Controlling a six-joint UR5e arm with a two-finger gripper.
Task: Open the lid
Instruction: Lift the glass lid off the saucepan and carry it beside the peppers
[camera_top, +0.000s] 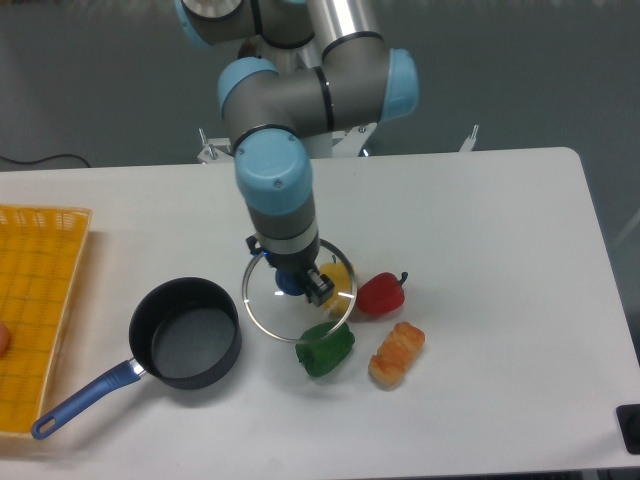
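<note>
One saucepan (187, 345) uncovered, nothing inside; gripper (297, 283) clamps lid (298, 303) knob, held above peppers (352, 291)

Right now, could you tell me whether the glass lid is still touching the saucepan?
Apart. The fixed camera shows the glass lid held by its blue knob in the gripper, with bare table between its rim and the open saucepan.

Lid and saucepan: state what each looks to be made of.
The lid looks like clear glass with a thin shiny metal rim: the table and the peppers show through it. Its blue knob, held in the jaws of the gripper, may be plastic. The saucepan looks like dark matte coated metal, with a glossy blue handle that is probably plastic.
</note>
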